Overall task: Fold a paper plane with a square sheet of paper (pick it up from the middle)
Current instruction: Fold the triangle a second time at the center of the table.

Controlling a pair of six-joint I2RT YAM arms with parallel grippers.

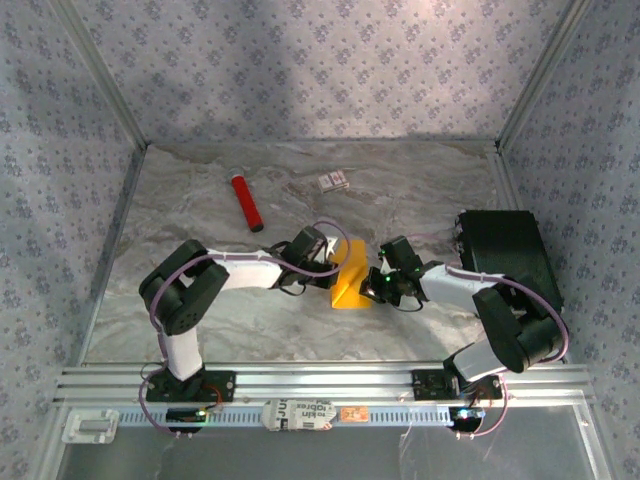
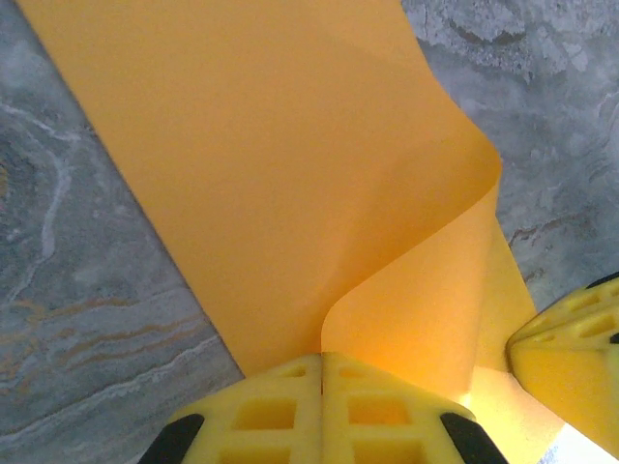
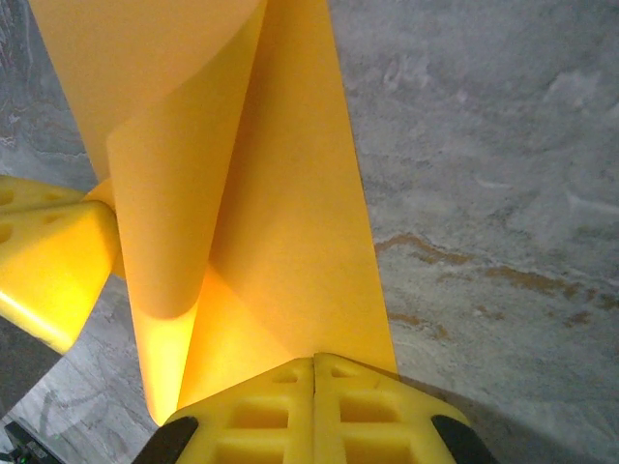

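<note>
Paper: the square sheet of thin orange-yellow paper (image 1: 350,275) is around the middle of the grey marble-look counter (image 1: 200,210), right between the two arms.

Paper shape: it's not lying flat. Part of it is bent over in a soft, rounded curl with no sharp crease that I can see. From above it looks like a little wedge standing up.

Left claw: the left claw (image 2: 322,360) has its yellow fingers pressed tight together with the curled edge of the paper running into them, so it's pinching the sheet.

Right claw: same deal for the right claw (image 3: 314,362). Its fingers are closed flush on the paper from the opposite side.

Claws vs each other: they're close, and each wrist camera catches a yellow finger of the other claw just beside the paper.

Red tube: a red cylindrical tube (image 1: 247,203) lies on the counter towards the back left, well apart from the paper.

White card: a small white card (image 1: 334,181) is further back, near the rear wall.

Black box: a black box-like thing (image 1: 505,255) sits at the right side of the counter, beside the right arm.
</note>
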